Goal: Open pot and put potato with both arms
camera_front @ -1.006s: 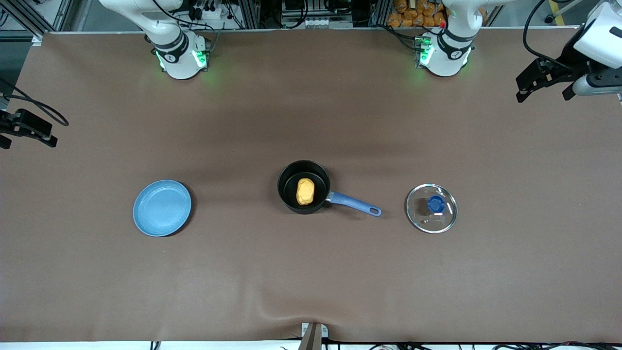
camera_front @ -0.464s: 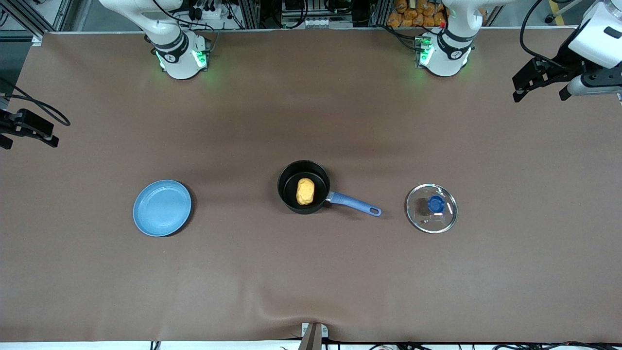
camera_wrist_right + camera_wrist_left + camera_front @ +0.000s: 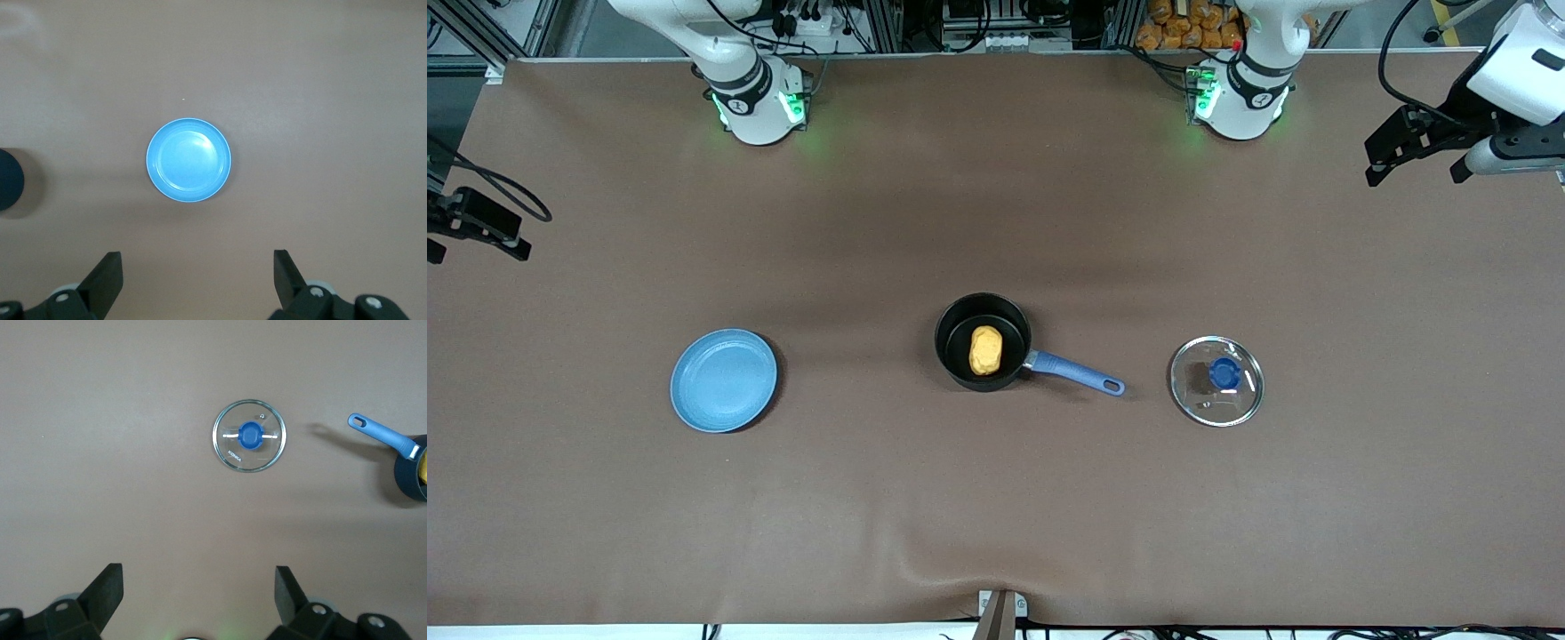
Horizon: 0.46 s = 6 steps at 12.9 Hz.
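So the potato [image 3: 985, 349] is sitting inside the pot [image 3: 983, 342] mid-table, and the lid [image 3: 1216, 380] lies flat on the table [image 3: 996, 498] toward the left arm's end, well apart from the pot. Both tools are spread wide and holding nothing: the left tool [image 3: 1418, 156] is up over its table end, the right tool [image 3: 476, 233] over the other end, and the blue plate [image 3: 724, 380] sits bare.

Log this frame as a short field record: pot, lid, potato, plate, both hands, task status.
pot: small black saucepan with blue handle, mid-table, uncovered
lid: steel-rimmed glass lid with blue knob, flat on the table toward the left arm's end, apart from the pot
potato: yellow-orange lumpy potato, inside the pot
plate: flat light-blue plate, bare, toward the right arm's end
left hand: open, holding nothing, high over the lid's area
right hand: open, holding nothing, high over the plate
status: appears complete
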Available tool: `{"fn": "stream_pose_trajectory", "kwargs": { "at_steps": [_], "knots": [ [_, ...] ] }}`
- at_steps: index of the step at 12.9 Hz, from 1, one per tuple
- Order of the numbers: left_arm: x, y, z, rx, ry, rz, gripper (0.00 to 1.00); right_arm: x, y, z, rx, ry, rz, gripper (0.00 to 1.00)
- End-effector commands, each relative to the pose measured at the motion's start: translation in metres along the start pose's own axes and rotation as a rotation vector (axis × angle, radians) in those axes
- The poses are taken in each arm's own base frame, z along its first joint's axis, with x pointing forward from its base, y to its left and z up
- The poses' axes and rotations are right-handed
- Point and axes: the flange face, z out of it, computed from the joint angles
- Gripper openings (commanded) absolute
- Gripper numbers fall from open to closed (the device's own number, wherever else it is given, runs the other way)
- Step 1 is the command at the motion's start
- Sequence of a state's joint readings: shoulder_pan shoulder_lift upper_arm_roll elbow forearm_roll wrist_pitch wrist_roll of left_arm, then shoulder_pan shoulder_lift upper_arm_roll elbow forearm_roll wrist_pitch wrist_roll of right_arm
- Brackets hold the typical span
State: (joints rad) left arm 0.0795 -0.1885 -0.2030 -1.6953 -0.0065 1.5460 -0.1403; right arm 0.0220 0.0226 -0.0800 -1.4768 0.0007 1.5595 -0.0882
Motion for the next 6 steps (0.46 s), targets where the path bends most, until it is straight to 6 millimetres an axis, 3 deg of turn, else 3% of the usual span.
{"fn": "stream_pose_trajectory", "kwargs": {
  "at_steps": [1,6],
  "knots": [
    [-0.0008,0.0011,-0.0064,-0.022,-0.010,-0.009,1.00,-0.0252,-0.0089,-0.0081,0.000,0.024,0.015,1.00],
    [-0.0023,0.0037,-0.0049,-0.053,-0.027,-0.012,1.00,-0.0256,-0.0128,-0.0099,0.001,0.033,0.008,1.00]
  ]
}}
